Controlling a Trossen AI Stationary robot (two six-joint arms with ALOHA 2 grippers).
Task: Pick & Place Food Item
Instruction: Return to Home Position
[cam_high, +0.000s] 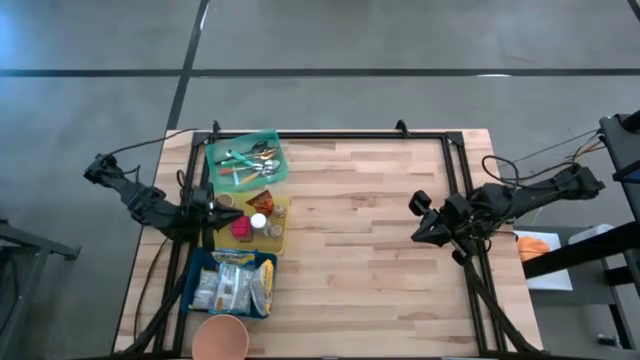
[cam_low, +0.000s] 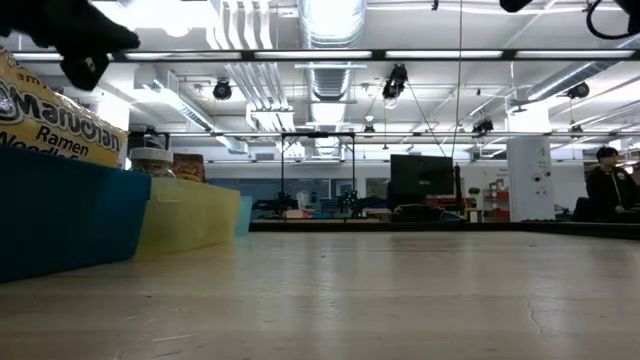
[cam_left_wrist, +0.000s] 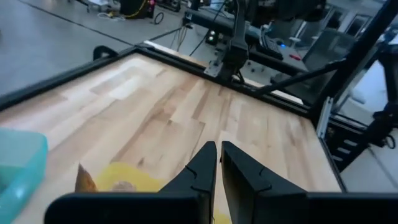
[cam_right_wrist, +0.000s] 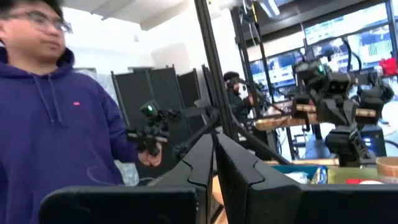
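Three bins line the table's left side: a teal bin of cutlery, a yellow bin with small food items, among them a pink piece and a white-lidded jar, and a blue bin of ramen packets. My left gripper hovers shut at the yellow bin's left edge, holding nothing; its wrist view shows the shut fingers above the yellow bin. My right gripper hangs shut and bare over the table's right part, tipped slightly upward.
A brown bowl sits at the near edge beside the blue bin. Bare wood spans the middle of the table. A black frame runs round the table's far and side edges. A person in a purple hoodie stands beyond the table.
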